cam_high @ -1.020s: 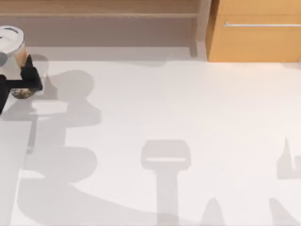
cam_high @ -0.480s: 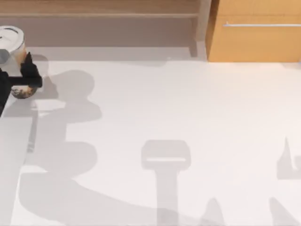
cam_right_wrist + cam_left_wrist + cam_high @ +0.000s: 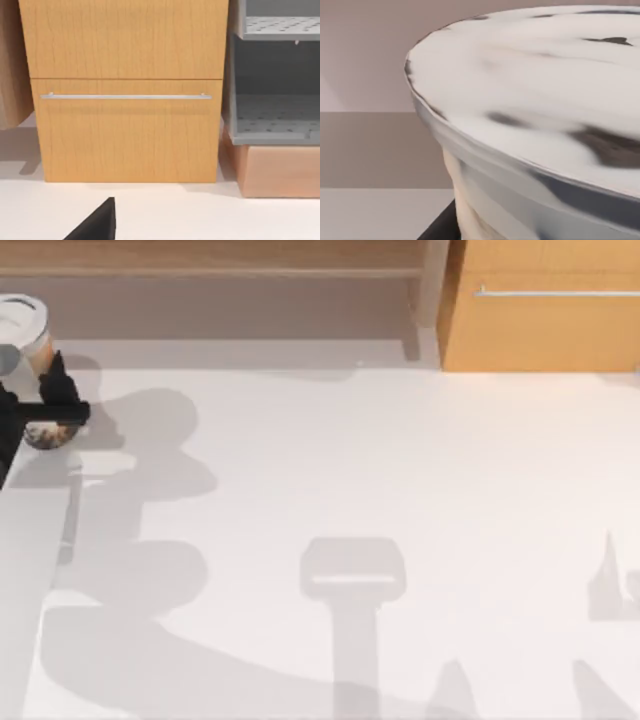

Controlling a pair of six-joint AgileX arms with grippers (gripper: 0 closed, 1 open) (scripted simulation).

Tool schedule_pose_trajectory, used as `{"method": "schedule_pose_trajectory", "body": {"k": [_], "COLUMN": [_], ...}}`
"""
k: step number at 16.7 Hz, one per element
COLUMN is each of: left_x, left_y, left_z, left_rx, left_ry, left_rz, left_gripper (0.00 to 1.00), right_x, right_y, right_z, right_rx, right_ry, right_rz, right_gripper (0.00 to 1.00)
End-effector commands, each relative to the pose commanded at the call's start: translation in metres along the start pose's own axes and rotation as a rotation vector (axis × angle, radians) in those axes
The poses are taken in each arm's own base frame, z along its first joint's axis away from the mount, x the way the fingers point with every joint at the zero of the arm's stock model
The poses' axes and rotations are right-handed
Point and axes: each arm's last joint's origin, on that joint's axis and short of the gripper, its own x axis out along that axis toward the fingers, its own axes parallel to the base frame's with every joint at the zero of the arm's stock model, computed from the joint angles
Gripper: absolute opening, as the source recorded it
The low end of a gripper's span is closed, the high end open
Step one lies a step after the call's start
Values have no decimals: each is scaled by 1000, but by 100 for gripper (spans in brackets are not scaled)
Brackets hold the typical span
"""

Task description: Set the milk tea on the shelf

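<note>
one tool (image 3: 45,408), the left, grips the milk tea (image 3: 28,330) at the counter's (image 3: 400,490) far left, carrying it shelfward; next, setting it upright on the shelf (image 3: 220,255).

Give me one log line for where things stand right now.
left gripper: shut on milk tea, far left of table | shelf: at back, cup not yet on it | right arm: parked facing cabinet

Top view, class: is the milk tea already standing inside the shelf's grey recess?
No. The milk tea is held by the left gripper at the table's left edge, in front of the shelf.
</note>
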Motion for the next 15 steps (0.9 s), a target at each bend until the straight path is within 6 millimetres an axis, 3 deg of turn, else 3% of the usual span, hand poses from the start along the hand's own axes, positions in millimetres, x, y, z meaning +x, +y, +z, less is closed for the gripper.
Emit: {"method": "schedule_pose_trajectory", "body": {"k": [2,3,15], "left_x": [0,0,-1], "left_y": [0,0,0], "left_z": [0,0,5], "left_rx": [0,0,1], "left_ry": [0,0,-1], "left_rz": [0,0,2], "left_gripper": [2,0,0], "right_x": [0,0,0], "right_y": [0,0,0], "right_z": [0,0,0], "right_rx": [0,0,0], "right_ry": [0,0,0], "right_rz": [0,0,0], "right_gripper": [100,100,100]}}
